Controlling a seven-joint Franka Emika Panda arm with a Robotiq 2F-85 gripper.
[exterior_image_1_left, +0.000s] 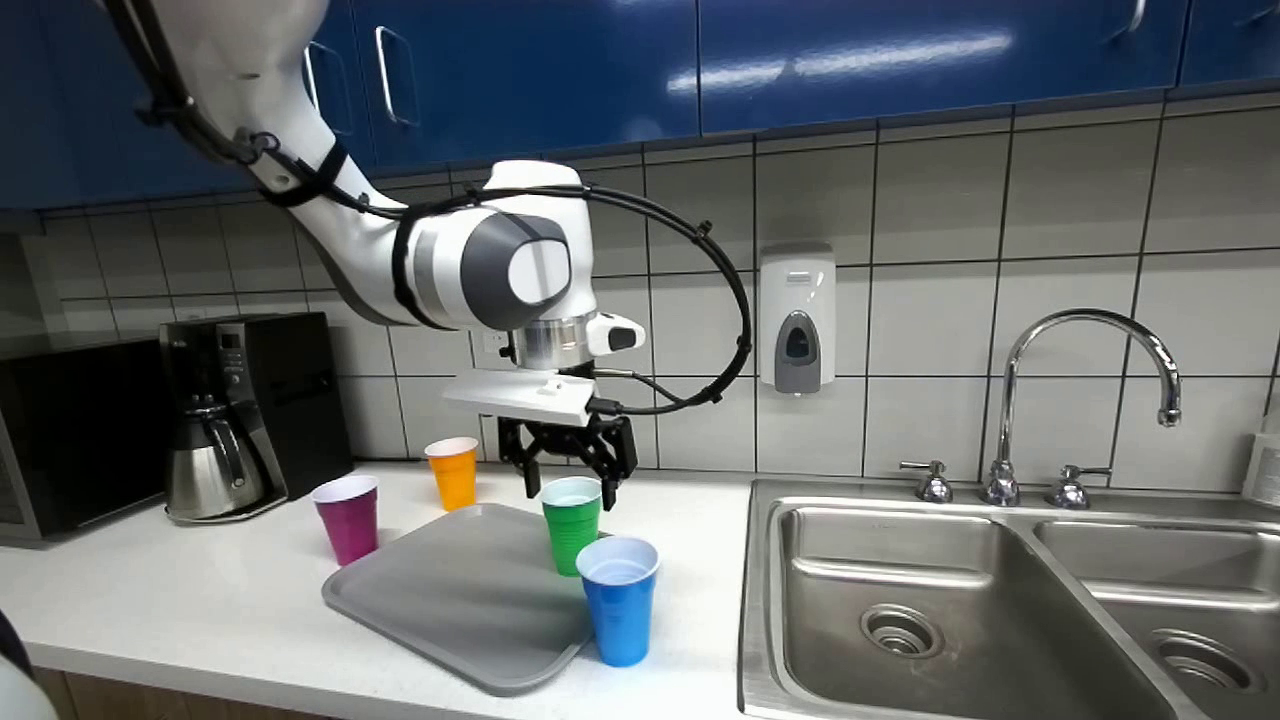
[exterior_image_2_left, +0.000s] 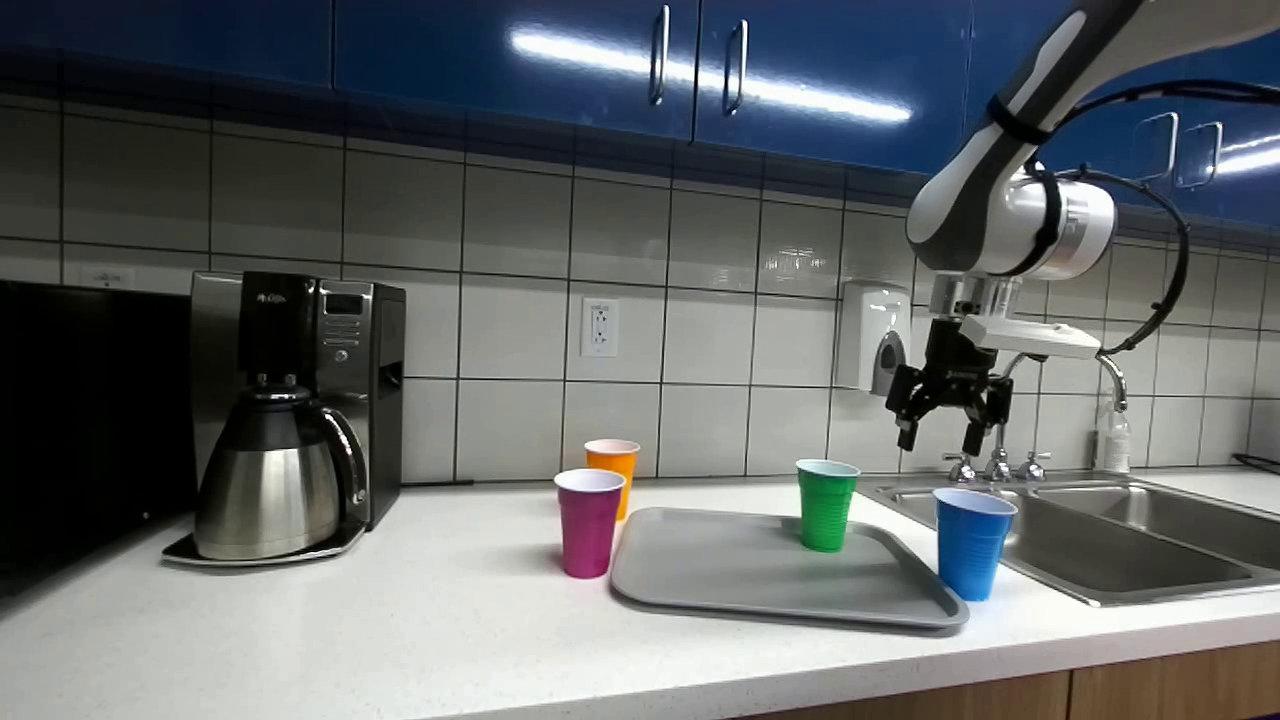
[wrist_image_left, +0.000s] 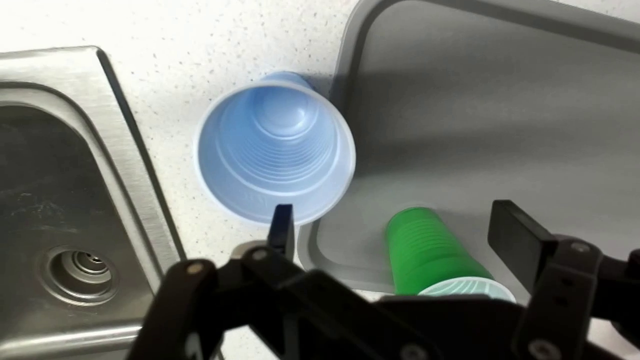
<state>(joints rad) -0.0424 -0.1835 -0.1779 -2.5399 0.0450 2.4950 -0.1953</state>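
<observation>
My gripper (exterior_image_2_left: 940, 445) hangs open above the counter, higher than the cups, with nothing held. In the wrist view its black fingers (wrist_image_left: 520, 240) stand wide apart. A green cup (wrist_image_left: 430, 250) shows below, in the gap between them, its rim partly hidden by the gripper body. That green cup (exterior_image_2_left: 826, 510) stands upright on the grey tray (exterior_image_2_left: 730, 560), near the sink end. A blue cup (exterior_image_1_left: 620, 610) is upright on the counter beside the tray's edge. In the wrist view one fingertip overlaps the near rim of the blue cup (wrist_image_left: 280, 150); no contact is evident.
A purple cup (exterior_image_2_left: 588, 530) and an orange cup (exterior_image_2_left: 612, 458) stand on the counter past the tray's opposite end. The steel sink (exterior_image_1_left: 765, 600) with its faucet (exterior_image_1_left: 1010, 400) lies beside the blue cup. A coffee maker (exterior_image_2_left: 345, 400) and a soap dispenser (exterior_image_1_left: 797, 300) are at the wall.
</observation>
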